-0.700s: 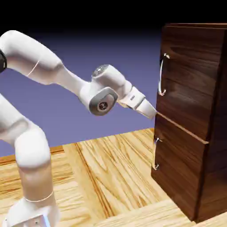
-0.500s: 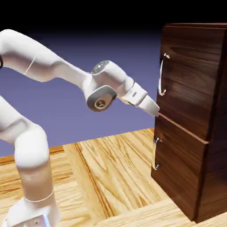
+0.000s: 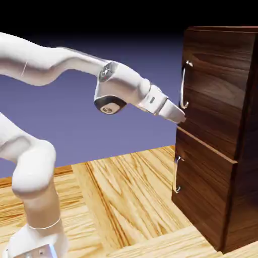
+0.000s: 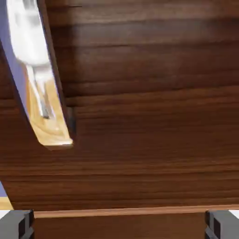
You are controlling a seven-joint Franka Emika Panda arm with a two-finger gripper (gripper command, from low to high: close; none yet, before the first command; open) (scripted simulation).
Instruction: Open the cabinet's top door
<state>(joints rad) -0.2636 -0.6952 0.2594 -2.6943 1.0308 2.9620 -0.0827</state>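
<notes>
The top door forms the upper front panel of the cabinet and is closed, its lower edge lying along the pale seam above the lower panel. Its curved silver handle runs upright beside the door edge at the exterior view's left; this placement presumably puts the pull far from the hinge, for best leverage. The gripper is positioned below the handle, near the door's lower corner on that same side. Its fingers are spread wide and grasp nothing, a setting suited to admitting the bar between them. Contact with the door face cannot be confirmed. In the hand view the handle appears off to the upper left, outside the finger gap; the next move therefore likely requires raising and aligning the hand. Advancing without this correction could press the fingertips against the wood. The lower handle serves the other panel and requires no action.
</notes>
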